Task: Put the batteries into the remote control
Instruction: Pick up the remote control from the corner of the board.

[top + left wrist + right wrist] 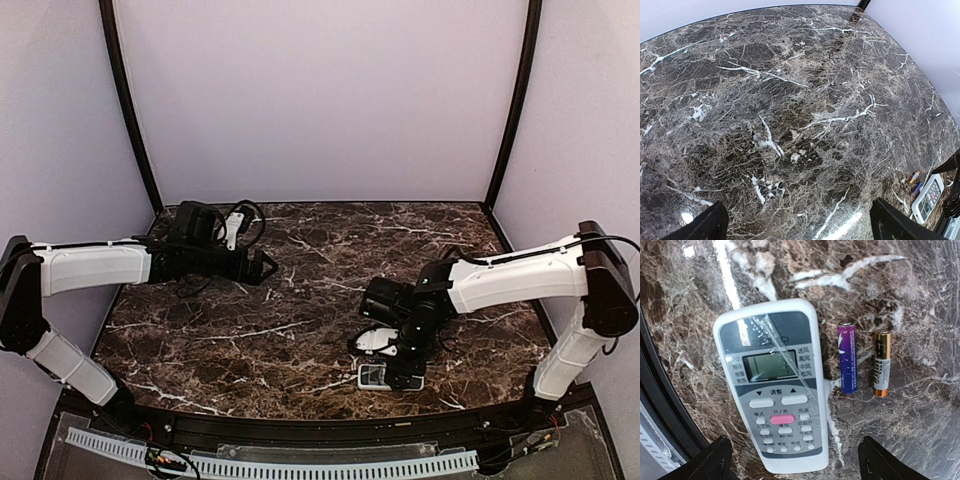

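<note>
Two batteries (848,358) lay loose beside the remote control (772,385), and both grippers were empty.

The remote control lay face up on the dark marble table (300,290) near its front edge, display and buttons showing. The purple battery (848,358) lay just beside the remote control's long side and the gold battery (881,363) lay a little further out. They were parallel to each other, apart, and on the tabletop, not in the handset. The right gripper (796,462) hung over the remote control with its jaws spread wide on either side and gripping nothing. The left gripper (801,224), well apart at the far left, was equally wide open above bare marble, holding nothing.
</note>
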You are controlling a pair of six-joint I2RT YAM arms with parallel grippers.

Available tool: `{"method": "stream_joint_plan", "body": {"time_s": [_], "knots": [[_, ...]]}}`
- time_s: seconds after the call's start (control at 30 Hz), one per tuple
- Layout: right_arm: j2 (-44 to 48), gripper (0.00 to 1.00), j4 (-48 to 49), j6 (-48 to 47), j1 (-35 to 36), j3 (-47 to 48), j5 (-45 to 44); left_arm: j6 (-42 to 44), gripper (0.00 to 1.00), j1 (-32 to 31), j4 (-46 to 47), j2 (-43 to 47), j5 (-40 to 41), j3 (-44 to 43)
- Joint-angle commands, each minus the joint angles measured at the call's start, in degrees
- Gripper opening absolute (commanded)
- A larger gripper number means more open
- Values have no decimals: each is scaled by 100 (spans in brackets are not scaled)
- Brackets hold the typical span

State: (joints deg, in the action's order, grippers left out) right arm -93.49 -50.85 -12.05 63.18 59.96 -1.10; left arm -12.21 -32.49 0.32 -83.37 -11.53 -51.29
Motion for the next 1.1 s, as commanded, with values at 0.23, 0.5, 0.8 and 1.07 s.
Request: {"method": "stream_joint_plan", "body": {"time_s": [0.23,0.5,0.8,1.07], "knots": [[-426,81,76,-188,54,-64,389,-11,100,-37,188,-15,-121,-47],[-557,77,95,-243,10,-60,609,-25,100,-38,297,16,-122,11],[-468,72,24,-147,82,-17,797,6,100,-37,348,53,39,38],[-578,68,49,-118,432,-29,626,12,100,-38,280,98,119,7]]}}
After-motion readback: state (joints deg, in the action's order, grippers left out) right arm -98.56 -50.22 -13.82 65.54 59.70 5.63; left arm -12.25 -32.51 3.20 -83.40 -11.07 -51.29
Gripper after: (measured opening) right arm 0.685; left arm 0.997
